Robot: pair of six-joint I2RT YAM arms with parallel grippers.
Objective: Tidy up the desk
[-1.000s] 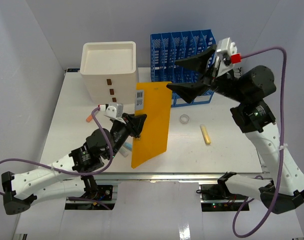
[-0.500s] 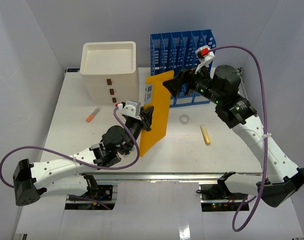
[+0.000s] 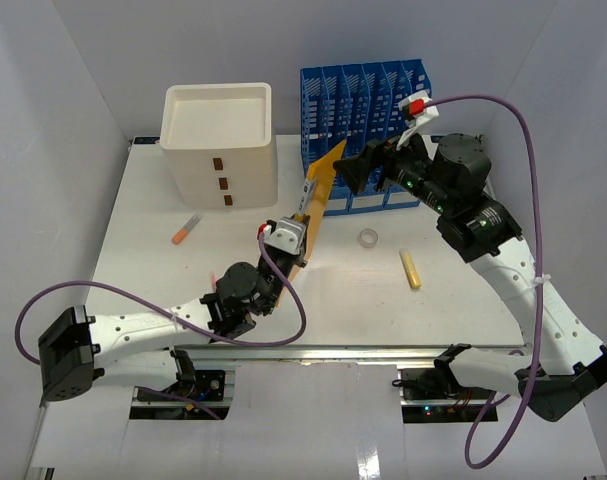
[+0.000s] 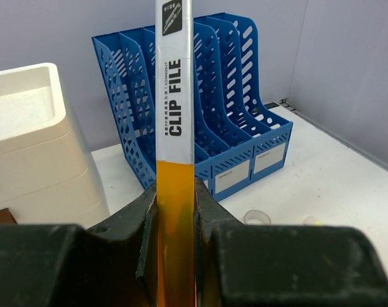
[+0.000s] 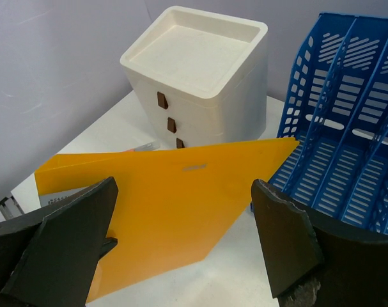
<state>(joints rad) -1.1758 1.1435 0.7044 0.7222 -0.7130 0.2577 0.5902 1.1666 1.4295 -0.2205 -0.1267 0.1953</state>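
Top external: left gripper [image 3: 299,236] is clamped on the middle of the spine of an orange clip file [image 3: 318,192], which stands on edge, leaning toward the blue file rack [image 3: 368,105]. Right gripper [image 3: 356,172] is at the file's top corner, jaws wide. The desk [image 3: 453,305] lies under everything, with a tape roll [image 3: 368,238], a yellow stick [image 3: 410,268] and an orange-capped marker [image 3: 186,229] loose on it.

Left wrist: both fingers [image 4: 147,220] press the file's spine and its label rises straight up. Risk: 1 mid-spine grip on a tall file, so it may pivot or slide out.

Right wrist: the 2 fingers [image 5: 69,246] stand well apart, the file's face between them, not touching. Risk: closing near the corner could bend the sheet, or the corner could snag a rack divider and miss a slot. The white drawer box [image 5: 200,70] sits behind.
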